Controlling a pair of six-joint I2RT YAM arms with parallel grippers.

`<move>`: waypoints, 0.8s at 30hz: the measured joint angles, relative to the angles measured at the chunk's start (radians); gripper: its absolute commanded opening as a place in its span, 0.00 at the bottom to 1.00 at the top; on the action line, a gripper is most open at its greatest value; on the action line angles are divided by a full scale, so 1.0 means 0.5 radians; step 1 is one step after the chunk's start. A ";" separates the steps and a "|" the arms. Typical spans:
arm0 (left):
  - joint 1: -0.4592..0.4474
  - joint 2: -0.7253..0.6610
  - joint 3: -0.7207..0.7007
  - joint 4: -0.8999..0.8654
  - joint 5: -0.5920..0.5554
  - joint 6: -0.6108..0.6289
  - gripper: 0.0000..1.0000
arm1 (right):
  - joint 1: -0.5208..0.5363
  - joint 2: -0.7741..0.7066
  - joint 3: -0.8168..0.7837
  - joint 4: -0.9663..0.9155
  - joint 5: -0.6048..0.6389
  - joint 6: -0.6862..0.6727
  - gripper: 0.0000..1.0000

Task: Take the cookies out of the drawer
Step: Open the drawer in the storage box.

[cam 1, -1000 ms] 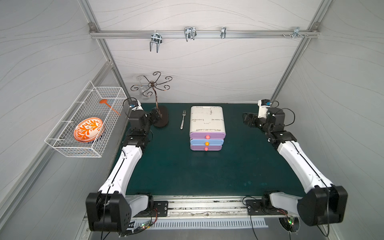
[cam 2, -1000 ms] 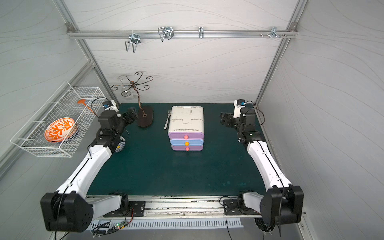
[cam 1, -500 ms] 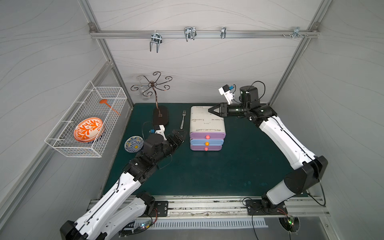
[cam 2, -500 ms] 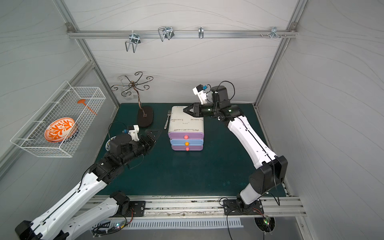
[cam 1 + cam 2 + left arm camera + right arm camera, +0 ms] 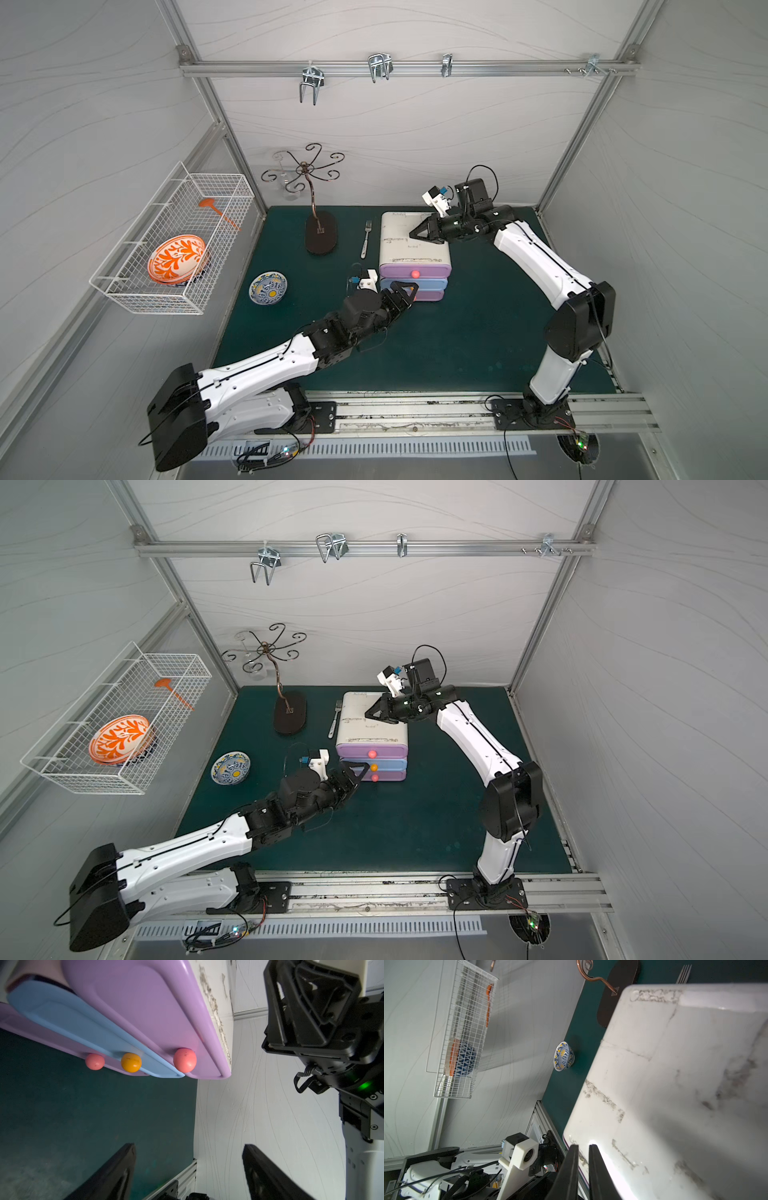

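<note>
1. The left gripper (image 5: 409,289) had its fingers (image 5: 116,1172) spread wide, nothing between them. It sat high in front of the chest of drawers (image 5: 397,249), about level with the top drawer's pink knob. In the left wrist view it was clear of all the knobs.
2. The right gripper (image 5: 412,235) had its fingers (image 5: 572,1159) almost together, a thin slit between them, gripping nothing. Its tips were over the chest's scuffed white top. Whether they touched it could not be told.
3. The chest stood at the back middle of the worktop (image 5: 457,340). All three drawers were pushed in:
   - top drawer (image 5: 432,269), purple, pink knob (image 5: 414,274)
   - middle drawer (image 5: 434,283), blue
   - bottom drawer (image 5: 432,295), purple
4. The cookies were out of sight in every view. With the drawers closed, their place could not be told.
5. A fork (image 5: 365,245) lay just beside the chest's left side, tines toward the back edge.
6. A curly wire stand (image 5: 320,235) on a dark oval base stood further left, near the back edge.
7. A small blue-and-yellow bowl (image 5: 268,287) sat near the left edge.
8. A wire basket (image 5: 124,286) hung on the left wall, off the worktop. It held an orange-patterned dish (image 5: 176,258) and an orange utensil (image 5: 216,210).
</note>
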 measured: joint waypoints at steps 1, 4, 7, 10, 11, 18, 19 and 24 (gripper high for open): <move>-0.002 0.038 0.000 0.039 -0.021 0.010 0.80 | -0.005 0.004 -0.003 -0.008 0.004 -0.001 0.15; -0.009 0.137 0.021 0.086 -0.113 0.056 0.75 | -0.027 0.007 -0.004 -0.033 0.019 -0.009 0.15; -0.009 0.202 0.050 0.148 -0.215 0.088 0.76 | -0.038 0.021 0.016 -0.082 0.032 -0.031 0.14; -0.008 0.284 0.063 0.267 -0.304 0.121 0.76 | -0.043 0.066 0.070 -0.125 0.054 -0.052 0.13; -0.007 0.326 0.072 0.310 -0.324 0.131 0.75 | -0.045 0.079 0.079 -0.137 0.062 -0.055 0.13; -0.005 0.571 0.254 0.380 -0.370 0.179 0.59 | -0.048 0.120 0.088 -0.220 0.079 -0.089 0.13; -0.005 0.574 0.261 0.373 -0.388 0.179 0.57 | -0.048 0.121 0.088 -0.222 0.079 -0.095 0.13; 0.003 0.571 0.289 0.306 -0.500 0.252 0.49 | -0.051 0.121 0.089 -0.236 0.079 -0.132 0.12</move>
